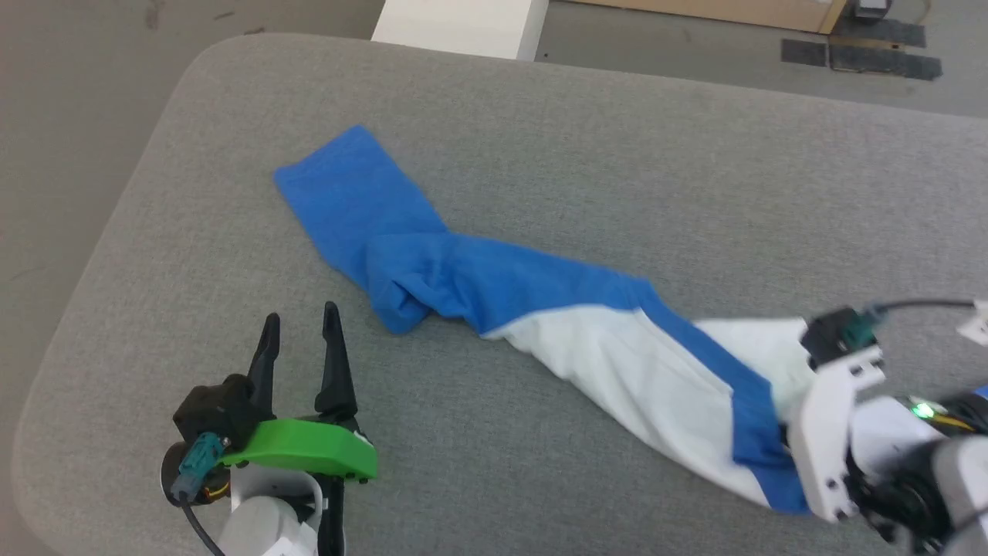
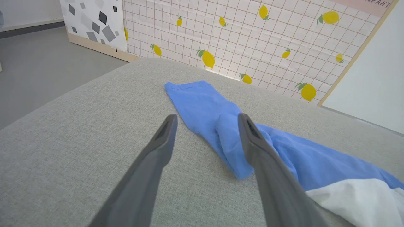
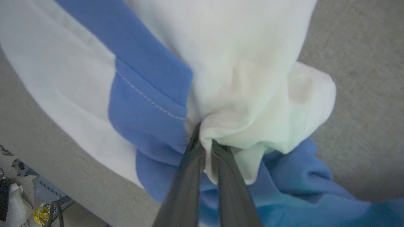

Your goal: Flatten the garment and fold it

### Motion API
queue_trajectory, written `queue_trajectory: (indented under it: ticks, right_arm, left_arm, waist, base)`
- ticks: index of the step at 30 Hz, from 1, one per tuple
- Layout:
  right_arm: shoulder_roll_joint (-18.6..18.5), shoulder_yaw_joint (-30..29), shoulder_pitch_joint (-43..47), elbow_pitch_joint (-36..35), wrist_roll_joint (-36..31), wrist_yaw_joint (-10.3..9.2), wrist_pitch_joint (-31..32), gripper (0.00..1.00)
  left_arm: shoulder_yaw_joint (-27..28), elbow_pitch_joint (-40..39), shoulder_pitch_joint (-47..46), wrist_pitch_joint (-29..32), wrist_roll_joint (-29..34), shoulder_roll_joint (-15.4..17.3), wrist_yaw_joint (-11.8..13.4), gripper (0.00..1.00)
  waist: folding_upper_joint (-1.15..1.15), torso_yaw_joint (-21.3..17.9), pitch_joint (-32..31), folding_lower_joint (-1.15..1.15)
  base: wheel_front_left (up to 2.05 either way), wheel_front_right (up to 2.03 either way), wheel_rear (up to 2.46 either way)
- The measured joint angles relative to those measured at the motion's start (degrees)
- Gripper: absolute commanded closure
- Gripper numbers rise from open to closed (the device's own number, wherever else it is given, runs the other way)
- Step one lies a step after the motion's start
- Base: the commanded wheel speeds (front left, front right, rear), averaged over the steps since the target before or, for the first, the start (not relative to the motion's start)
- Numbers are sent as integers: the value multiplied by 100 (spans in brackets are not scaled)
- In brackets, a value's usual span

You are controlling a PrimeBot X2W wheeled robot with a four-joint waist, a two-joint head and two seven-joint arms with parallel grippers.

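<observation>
Right gripper (image 3: 205, 138), low centre of my right wrist view: I see its two dark fingers pinched together on a bunched fold of white cotton. The garment (image 1: 617, 340) lies as a long twisted rope across the head view. It runs from a flat, squared blue sleeve end at upper left down to the white body at lower right, beside the right wrist's white housing. A blue band with a pale stitch line runs just beside the pinched fold. The cloth is soft, matte and creased, and a blue fold doubles over left of centre. Left gripper (image 1: 301, 313), lower left of the head view: tapered fingers spread wide with nothing between them, near that blue fold. The table (image 1: 540, 116) is grey coarse-weave padding with a rounded corner.
</observation>
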Motion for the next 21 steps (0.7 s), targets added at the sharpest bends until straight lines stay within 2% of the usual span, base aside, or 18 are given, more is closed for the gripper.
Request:
queue_trajectory:
  ticks: [1, 2, 3, 5, 7, 12, 17, 21]
  right_arm:
    - [-60, -51, 128, -176, -2, 0, 37, 100]
    - [-73, -179, 277, -341, -2, 1, -5, 59]
    - [-20, -368, 377, -441, -1, 1, -147, 0]
    - [132, -648, 458, -582, -1, -2, -520, 0]
    - [488, -1099, 446, -737, 59, -1, -1058, 0]
    - [1010, -1882, 447, -880, 82, 0, -1648, 0]
    - [1235, -2630, 454, -1035, -282, -1, -1895, 0]
    - [1346, -2674, 457, -1084, -475, -1, -1886, 0]
  left_arm:
    - [0, 3, 8, 0, 0, 0, 0, 0]
    - [1, 12, 17, 0, 1, 1, -2, 0]
    - [-1, 27, 19, 0, 1, 0, -10, 0]
    - [-20, 63, 18, 0, 10, 0, -25, 0]
    - [-40, 130, 12, 0, 19, -2, -77, 0]
    - [-269, 379, -261, 189, 79, 69, -334, 0]
    - [-740, 656, -1444, 1222, 126, 157, -701, 0]
    - [-1211, 1100, -2506, 2438, 109, 159, -928, 0]
  waist:
    - [0, -20, -12, 0]
    - [0, -50, -25, 0]
    - [0, -80, -36, 0]
    - [0, -130, -62, 0]
    - [0, -175, -95, 0]
    - [0, -285, -182, 0]
    - [0, -461, -216, 0]
    - [0, -672, -172, 0]
  base:
    - [0, 0, 0]
    - [0, 0, 0]
    - [0, 0, 0]
    - [0, 0, 0]
    - [0, 0, 0]
    - [0, 0, 0]
    - [0, 0, 0]
    - [0, 0, 0]
